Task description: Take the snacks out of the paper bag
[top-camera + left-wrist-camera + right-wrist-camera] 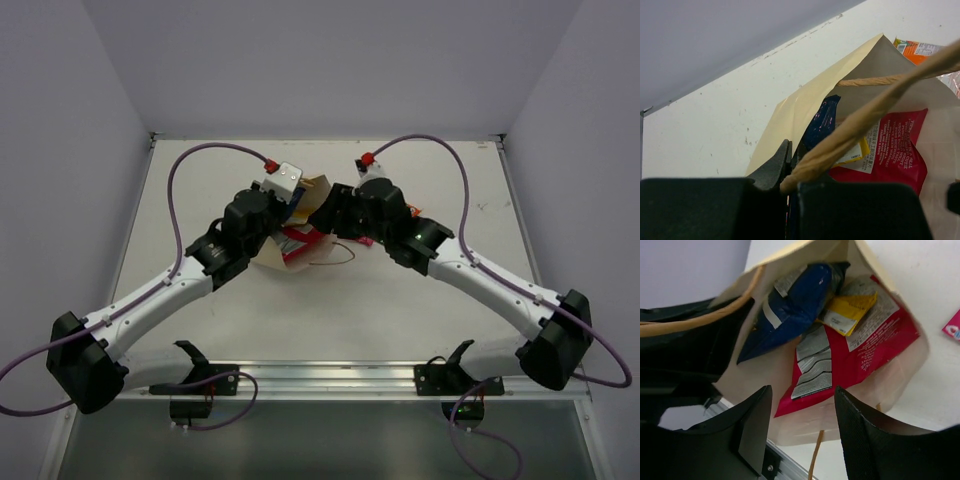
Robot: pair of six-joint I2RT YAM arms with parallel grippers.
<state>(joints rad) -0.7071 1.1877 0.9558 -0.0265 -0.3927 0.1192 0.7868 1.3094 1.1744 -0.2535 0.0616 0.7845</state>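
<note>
The paper bag [268,258] stands upright mid-table, its mouth held up. My left gripper [792,156] is shut on the upper edge of the paper bag [795,107], where the twisted handle [875,107] comes out. Inside lie the snacks: a blue bag [795,300], a yellow wrapper [850,312] and a large red bag [875,357]. My right gripper [802,412] stands open just before the mouth, nothing between its fingers [865,435]. An orange packet [915,50] and a magenta packet [952,327] lie on the table outside the bag.
The white table [420,300] is bounded by grey walls at the back and sides. The bag's near handle loop [338,258] sticks out above the table. A metal rail [330,375] runs along the near edge between the arm bases.
</note>
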